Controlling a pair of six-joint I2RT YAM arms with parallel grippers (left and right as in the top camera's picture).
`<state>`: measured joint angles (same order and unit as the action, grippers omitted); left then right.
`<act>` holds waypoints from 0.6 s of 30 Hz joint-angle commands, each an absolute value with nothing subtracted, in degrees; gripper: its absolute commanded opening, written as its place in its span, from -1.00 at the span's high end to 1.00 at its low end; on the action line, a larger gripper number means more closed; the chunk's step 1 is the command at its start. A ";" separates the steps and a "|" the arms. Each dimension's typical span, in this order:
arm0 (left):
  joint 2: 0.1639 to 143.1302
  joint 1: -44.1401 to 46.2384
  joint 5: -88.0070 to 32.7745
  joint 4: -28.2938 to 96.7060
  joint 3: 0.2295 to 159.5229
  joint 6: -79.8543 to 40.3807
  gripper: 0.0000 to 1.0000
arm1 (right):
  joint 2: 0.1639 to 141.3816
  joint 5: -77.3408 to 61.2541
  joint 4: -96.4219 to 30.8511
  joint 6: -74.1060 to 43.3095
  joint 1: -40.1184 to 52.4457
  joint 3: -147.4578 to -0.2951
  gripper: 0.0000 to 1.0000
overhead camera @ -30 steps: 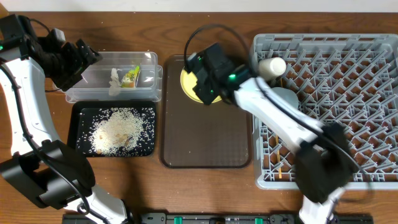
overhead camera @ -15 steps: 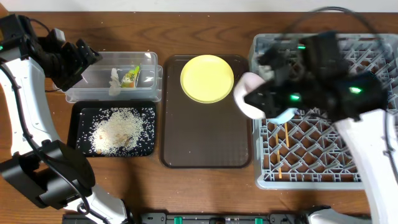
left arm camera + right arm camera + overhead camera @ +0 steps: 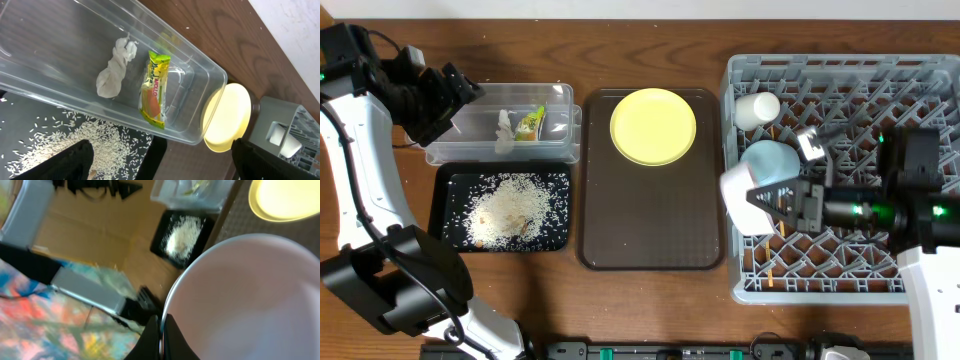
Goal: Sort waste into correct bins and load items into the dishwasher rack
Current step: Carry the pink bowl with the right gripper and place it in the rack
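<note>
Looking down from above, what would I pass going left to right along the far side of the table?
Clear tub holding a white tissue then a snack wrapper → yellow plate on the brown tray → white cup in the grey rack.

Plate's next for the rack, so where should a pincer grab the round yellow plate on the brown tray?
Likely by its rim, from above: the round yellow plate lies flat on the dark brown tray, so only its edge can be pinched.
</note>
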<state>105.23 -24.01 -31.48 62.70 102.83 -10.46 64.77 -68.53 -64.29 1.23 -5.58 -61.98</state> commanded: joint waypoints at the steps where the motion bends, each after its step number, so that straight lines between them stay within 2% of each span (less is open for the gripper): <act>1: 105.12 -24.21 -31.40 62.87 102.98 -10.11 -0.82 | 63.33 -81.93 -62.54 3.51 -10.61 -54.74 0.97; 5: 105.12 -24.21 -31.40 62.87 102.98 -10.11 -0.82 | 63.33 -87.31 -62.54 8.54 -15.44 -47.44 0.98; 18: 105.12 -24.21 -31.40 62.87 102.98 -10.11 -0.82 | 63.33 -86.54 -62.52 15.31 -26.04 -35.18 0.99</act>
<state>105.23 -24.01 -31.51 62.72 102.83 -10.46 64.20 -84.88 -62.67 12.75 -24.16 -36.12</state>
